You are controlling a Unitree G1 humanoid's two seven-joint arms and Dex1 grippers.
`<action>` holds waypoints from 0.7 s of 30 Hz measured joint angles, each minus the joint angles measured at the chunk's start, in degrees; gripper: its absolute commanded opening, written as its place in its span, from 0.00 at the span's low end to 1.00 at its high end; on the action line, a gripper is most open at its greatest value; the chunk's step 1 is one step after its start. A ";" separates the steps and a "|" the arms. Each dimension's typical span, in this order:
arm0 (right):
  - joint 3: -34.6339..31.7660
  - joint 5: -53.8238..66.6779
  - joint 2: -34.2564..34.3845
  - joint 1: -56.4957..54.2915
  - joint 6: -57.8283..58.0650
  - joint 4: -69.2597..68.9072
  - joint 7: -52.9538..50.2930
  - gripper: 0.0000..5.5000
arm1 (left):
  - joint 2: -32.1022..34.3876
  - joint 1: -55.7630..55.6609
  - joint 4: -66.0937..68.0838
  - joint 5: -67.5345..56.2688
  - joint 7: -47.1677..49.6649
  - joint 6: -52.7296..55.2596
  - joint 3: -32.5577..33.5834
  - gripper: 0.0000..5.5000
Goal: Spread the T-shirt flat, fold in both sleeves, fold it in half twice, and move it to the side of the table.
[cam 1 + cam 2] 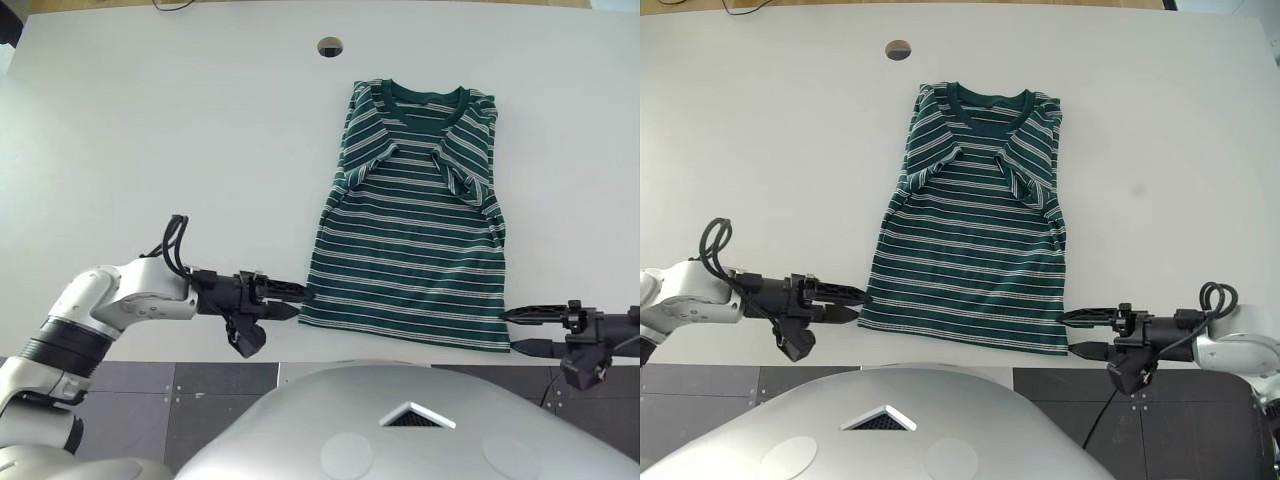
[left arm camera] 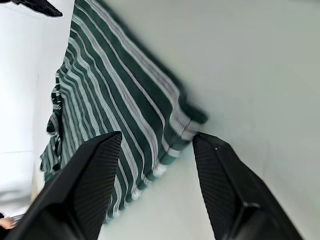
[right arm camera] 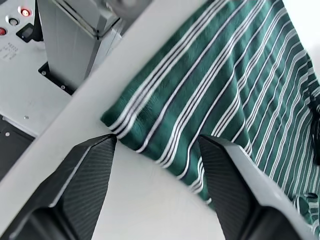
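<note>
One T-shirt [image 1: 415, 240] lies on the surface [image 1: 150, 130]. The left end effector [image 1: 298, 300] at 7 o'clock and the right end effector [image 1: 508, 330] at 5 o'clock are both open and empty.

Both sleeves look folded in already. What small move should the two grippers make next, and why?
Probably close both on the hem corners. The T-shirt lies flat with its sleeves folded in. The left gripper and right gripper are open, each with a near corner between its fingers, so gripping now would prepare the first fold toward the collar.
</note>
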 measured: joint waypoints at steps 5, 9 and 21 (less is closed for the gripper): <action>2.34 -1.15 0.01 -0.31 1.33 -2.60 -2.38 0.55 | 0.19 -0.83 -6.76 -4.75 -8.11 8.43 -2.58 0.49; 4.46 -1.19 -0.01 -0.87 2.36 -3.08 -3.43 0.43 | -0.19 -2.28 -8.35 -6.96 -12.19 12.09 -3.92 0.40; 8.43 -2.98 -0.13 -2.02 2.98 -1.71 -6.29 0.02 | -1.63 -3.56 -3.15 -4.60 -10.54 10.68 -3.08 0.04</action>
